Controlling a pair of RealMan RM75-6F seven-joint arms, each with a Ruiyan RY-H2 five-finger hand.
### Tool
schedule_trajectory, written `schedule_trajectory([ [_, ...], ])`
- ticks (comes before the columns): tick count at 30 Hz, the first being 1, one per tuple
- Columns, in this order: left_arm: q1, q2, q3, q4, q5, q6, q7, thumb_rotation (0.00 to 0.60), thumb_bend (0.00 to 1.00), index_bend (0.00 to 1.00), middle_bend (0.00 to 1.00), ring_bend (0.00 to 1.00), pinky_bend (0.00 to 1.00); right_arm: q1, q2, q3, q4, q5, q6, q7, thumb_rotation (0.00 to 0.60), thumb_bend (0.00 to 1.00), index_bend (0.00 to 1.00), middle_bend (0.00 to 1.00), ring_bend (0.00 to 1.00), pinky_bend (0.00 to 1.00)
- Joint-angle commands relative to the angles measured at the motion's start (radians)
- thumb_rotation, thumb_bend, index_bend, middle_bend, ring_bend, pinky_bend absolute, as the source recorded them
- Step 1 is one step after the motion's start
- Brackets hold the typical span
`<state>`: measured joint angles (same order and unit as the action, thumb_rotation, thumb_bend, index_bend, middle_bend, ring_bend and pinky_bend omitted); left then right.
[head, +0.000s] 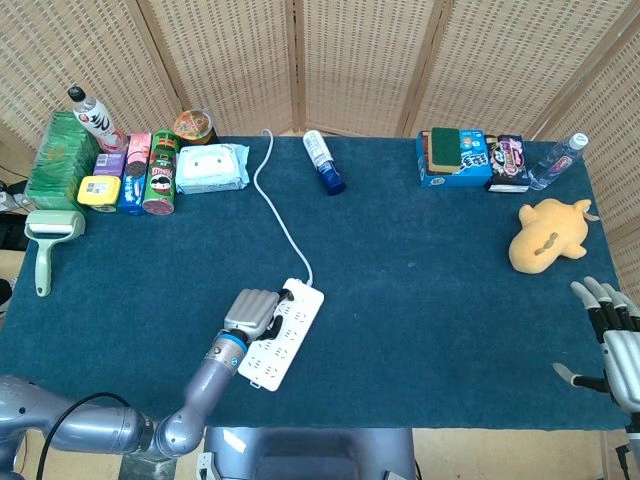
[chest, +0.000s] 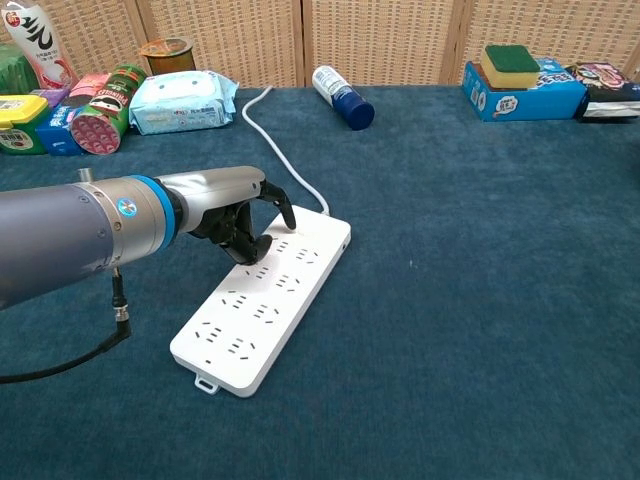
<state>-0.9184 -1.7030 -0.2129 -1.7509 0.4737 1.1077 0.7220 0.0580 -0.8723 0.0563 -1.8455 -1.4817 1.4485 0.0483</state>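
Nearest the front edge of the blue, carpet-like surface (head: 420, 300) lies a flat white plastic power strip (chest: 265, 296), long and rectangular with rounded corners, set on a slant. Its white cord (head: 275, 205) snakes back toward the far edge. The left robot hand (chest: 240, 215), dark-fingered on a smooth grey forearm with a blue ring, has its fingers curled down over the strip's far end, the fingertips (chest: 286, 214) touching the top face; it is partly closed and presses rather than lifts. Whether the thumb reaches under the strip's edge cannot be told.

At the front right corner the right robot hand (head: 612, 340) hangs off the surface, fingers spread and holding nothing.

Further back on the right, a soft yellow plush toy (head: 545, 236) lies near the right edge. Toward the far edge, mid-surface, a white bottle with a blue cap (head: 323, 161) lies on its side. At the far right sit a blue box topped with a green sponge (head: 455, 155), a dark snack packet (head: 508, 160) and a clear water bottle (head: 556, 160). At the far left stand a wipes pack (head: 212, 166), a green crisp tube (head: 161, 172), small boxes and a green lint roller (head: 50, 243).
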Motion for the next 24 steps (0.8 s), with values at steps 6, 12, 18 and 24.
schedule_trajectory([
  [6,-0.009,-0.01,0.004,0.015,0.002,0.007,-0.005,0.6,0.63,0.25,1.0,1.0,1.0,0.0,0.001,0.0,0.001,0.001,0.0,0.003,0.6,0.0,0.0,0.0,0.0,0.0],
  [12,-0.018,-0.014,0.006,0.022,-0.005,-0.003,-0.01,0.6,0.63,0.25,1.0,1.0,1.0,0.0,0.002,-0.001,0.0,0.0,0.0,0.003,0.6,0.0,0.0,0.0,0.0,0.0],
  [18,-0.024,-0.018,0.005,0.028,-0.009,-0.002,-0.014,0.6,0.63,0.25,1.0,1.0,1.0,0.0,0.003,0.0,-0.001,0.001,-0.001,0.003,0.6,0.0,0.0,0.0,0.0,0.0],
  [24,-0.028,-0.021,0.008,0.034,-0.014,-0.008,-0.018,0.6,0.63,0.25,1.0,1.0,1.0,-0.001,0.004,-0.001,-0.001,0.0,0.001,0.006,0.6,0.0,0.0,0.0,0.0,0.0],
])
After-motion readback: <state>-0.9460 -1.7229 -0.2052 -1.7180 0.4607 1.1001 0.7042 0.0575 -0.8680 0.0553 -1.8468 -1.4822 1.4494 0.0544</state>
